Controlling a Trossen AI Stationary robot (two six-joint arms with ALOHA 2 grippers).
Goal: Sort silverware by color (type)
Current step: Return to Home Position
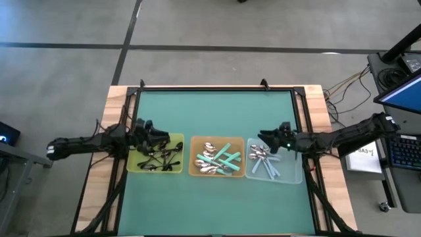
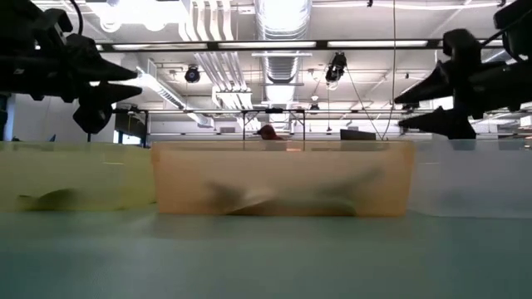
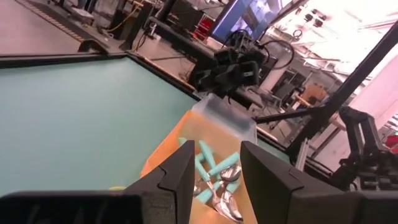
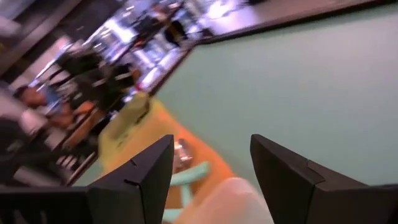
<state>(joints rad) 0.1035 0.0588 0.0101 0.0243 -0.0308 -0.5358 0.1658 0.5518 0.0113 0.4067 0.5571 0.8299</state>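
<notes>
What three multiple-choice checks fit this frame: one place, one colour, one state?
1. The teal-handled spoons lie in:
A) yellow tray
B) orange tray
C) clear tray

2. Handles in the yellow tray are:
A) black
B) teal
C) pale blue

3. The left end effector and right end effector are:
A) both shut on spoons
B) both open, empty
C) one holding a spoon

Answers:
1 B: the high view shows teal handles only in the middle, orange tray.
2 A: only black-handled spoons lie there, and the pale blue spoons are in the clear tray.
3 B: each wrist view shows its fingers apart with nothing between.
</notes>
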